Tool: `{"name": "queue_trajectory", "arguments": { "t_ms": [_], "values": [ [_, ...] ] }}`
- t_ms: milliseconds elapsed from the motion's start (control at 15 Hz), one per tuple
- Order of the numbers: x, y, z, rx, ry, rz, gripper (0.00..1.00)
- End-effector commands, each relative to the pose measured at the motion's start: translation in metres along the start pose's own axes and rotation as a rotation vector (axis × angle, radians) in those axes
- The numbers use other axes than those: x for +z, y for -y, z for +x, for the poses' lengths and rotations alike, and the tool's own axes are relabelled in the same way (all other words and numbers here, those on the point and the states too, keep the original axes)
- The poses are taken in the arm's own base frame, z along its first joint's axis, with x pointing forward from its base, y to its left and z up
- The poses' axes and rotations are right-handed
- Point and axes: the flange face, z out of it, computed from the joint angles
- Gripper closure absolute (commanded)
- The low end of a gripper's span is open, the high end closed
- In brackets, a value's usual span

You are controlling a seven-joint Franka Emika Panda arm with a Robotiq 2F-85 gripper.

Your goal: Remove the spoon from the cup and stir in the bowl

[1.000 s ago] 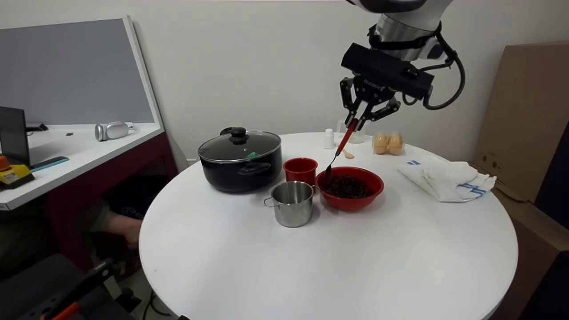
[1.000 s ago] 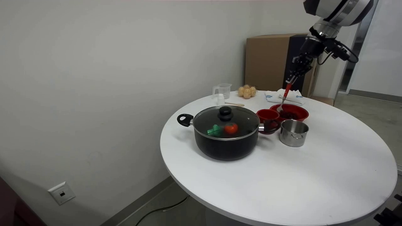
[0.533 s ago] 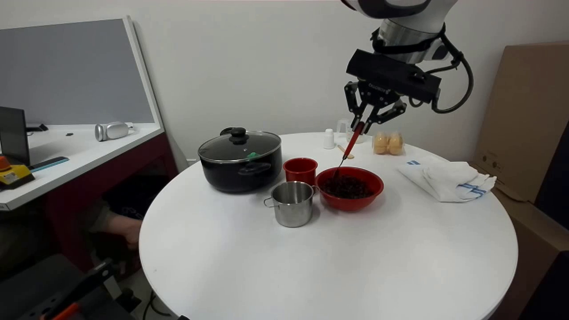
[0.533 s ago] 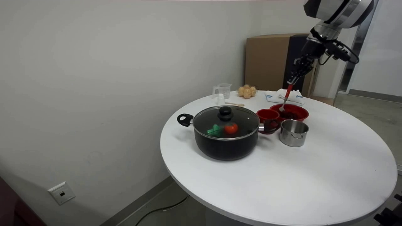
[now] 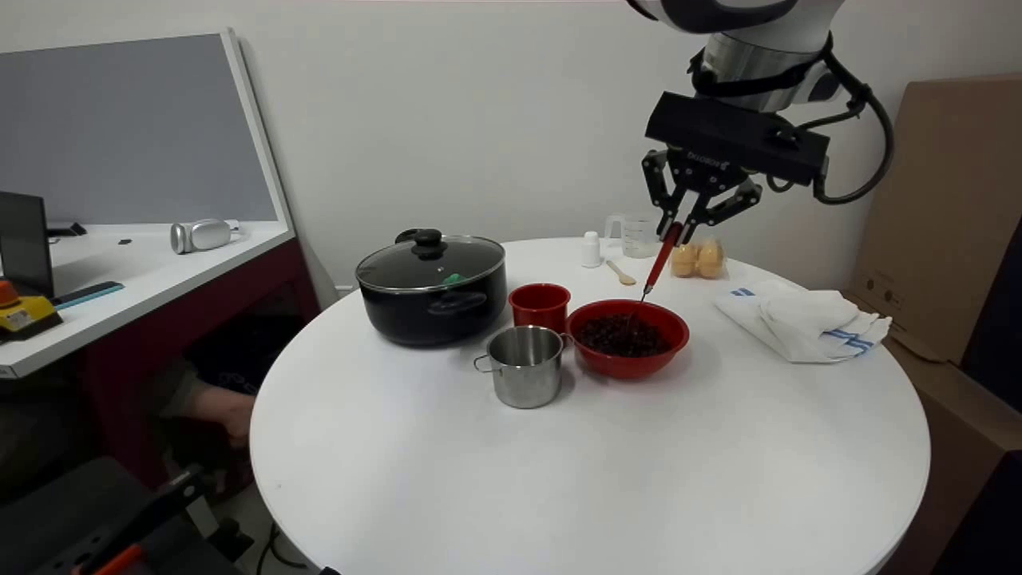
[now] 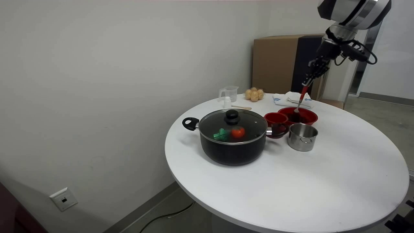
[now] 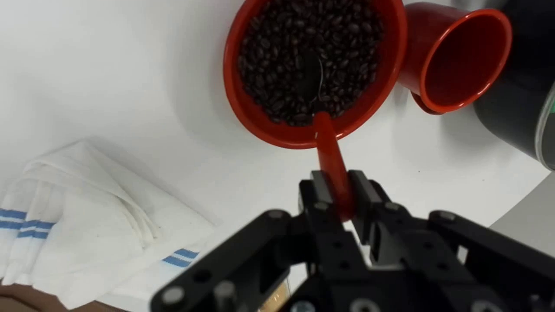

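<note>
Standing leftmost on the table [image 5: 591, 479] from my spot: pot [image 5: 427, 315]. Next, the steel cup [image 5: 525, 383] is sitting before the red cup [image 5: 540, 318]; the bowl [image 5: 630, 367], just beside, is holding dark beans [image 7: 269, 78]. Spoon [image 5: 662, 259] is slanting into the bowl; gripper [image 5: 674, 233] is pinching its handle, jaws standing only the handle's width apart. Towel [image 5: 806, 326] is lying farthest right.

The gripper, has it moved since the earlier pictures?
Yes. In an exterior view, the gripper has moved toward the right of the picture, away from the white bottle, which stands where it stood.
</note>
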Motion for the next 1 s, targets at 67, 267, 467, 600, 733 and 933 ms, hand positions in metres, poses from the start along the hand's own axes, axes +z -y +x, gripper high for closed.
{"name": "queue_trajectory", "arguments": {
  "t_ms": [67,267,467,600,733,933],
  "values": [
    [-0.018,-0.007,-0.005,-0.022,-0.019,-0.039,0.96],
    [-0.020,-0.005,-0.009,-0.026,-0.011,-0.028,0.96],
    [-0.015,0.003,-0.012,-0.051,0.005,-0.010,0.96],
    [-0.008,0.010,-0.014,-0.066,0.021,0.007,0.96],
    [-0.002,0.018,-0.014,-0.078,0.037,0.022,0.96],
    [0.004,0.033,-0.013,-0.105,0.052,0.036,0.96]
  ]
}}
